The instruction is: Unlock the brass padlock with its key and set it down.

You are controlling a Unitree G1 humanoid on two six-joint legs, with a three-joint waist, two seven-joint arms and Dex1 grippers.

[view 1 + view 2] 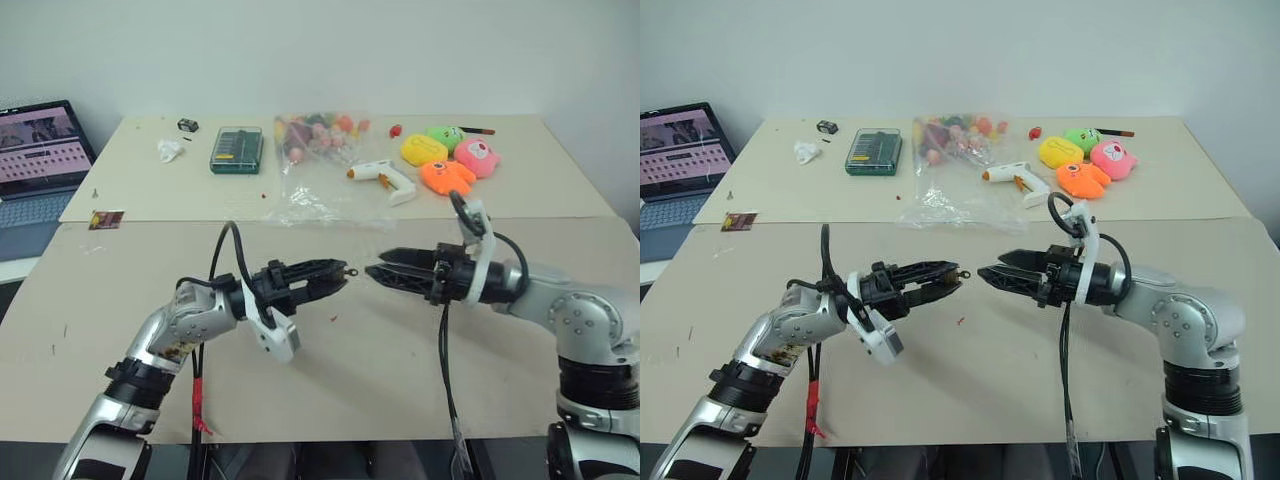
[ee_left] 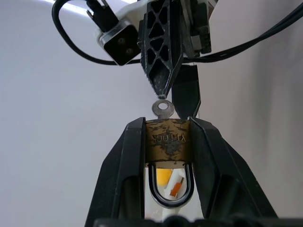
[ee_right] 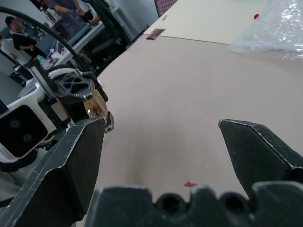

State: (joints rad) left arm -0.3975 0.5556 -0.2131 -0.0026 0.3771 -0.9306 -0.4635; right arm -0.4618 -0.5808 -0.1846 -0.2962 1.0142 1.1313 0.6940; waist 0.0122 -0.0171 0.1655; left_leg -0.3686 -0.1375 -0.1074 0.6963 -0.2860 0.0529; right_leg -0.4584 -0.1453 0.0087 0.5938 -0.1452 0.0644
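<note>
Left tool [image 2: 166, 142] clamps the brass padlock [image 2: 167, 143]; right tool [image 3: 161, 156] gapes wide.

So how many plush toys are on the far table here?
4, clustered at the far table's right end: a yellow one, a green one behind it, a pink one and an orange one nearest the robot. More could be hidden behind them.
</note>
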